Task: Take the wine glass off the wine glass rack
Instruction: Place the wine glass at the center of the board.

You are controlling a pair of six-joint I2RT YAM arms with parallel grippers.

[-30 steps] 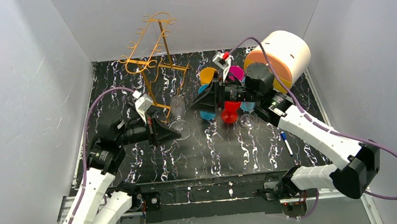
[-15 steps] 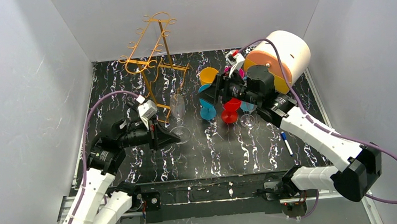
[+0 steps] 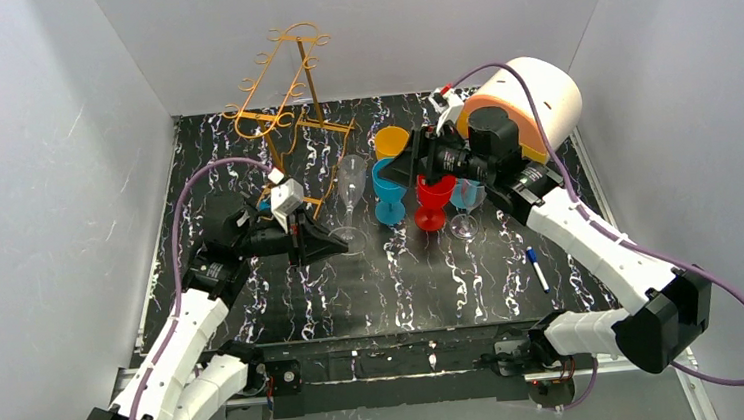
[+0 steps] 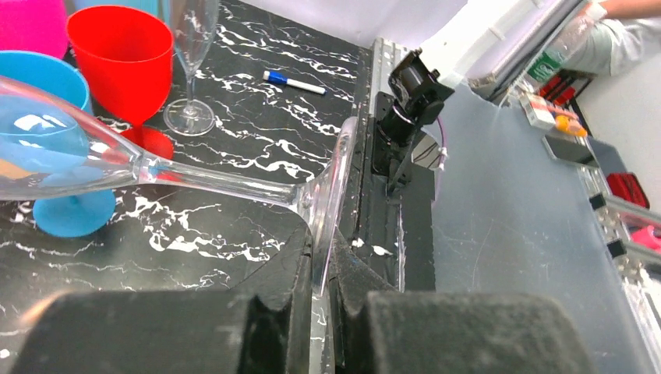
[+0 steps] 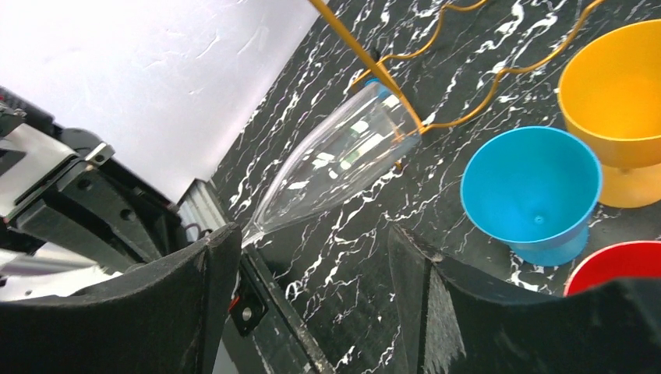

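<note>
At the left-centre of the black marbled table [image 3: 454, 284], the left gripper [image 3: 336, 245] is clamped on the wine glass [image 3: 352, 183]. Its 2 fingers [image 4: 273, 312] are nearly closed and pinch the thin edge of the glass's round foot. The left arm reaches forward from its base with the wrist turned inward, so the gripper points toward the middle of the table. The glass is held up, tipped far over, just in front of the wine glass rack [image 3: 275, 117] and clear of its upper hooks. The foot is clear of the table.

The right gripper [image 3: 395, 168] is spread wide with nothing between its fingers [image 5: 187, 312]. The right arm bends back over the cluster of cups and aims left toward the glass, but is apart from it.

The left wrist view alone shows the grip: the foot's rim sits in the narrow slot between the fingers, and the stem and bowl run off to the left. Beyond them are a red cup [image 4: 121, 62], a blue cup [image 4: 70, 214], a second clear glass [image 4: 191, 78] and a blue marker [image 4: 295, 80]. The right wrist view shows the glass's rim crossing a low orange wire of the rack, contact uncertain, with a yellow cup [image 5: 616, 101] nearby. Only the top view takes in the whole rack and the white-and-orange cylinder [image 3: 539, 91] at the back right
</note>
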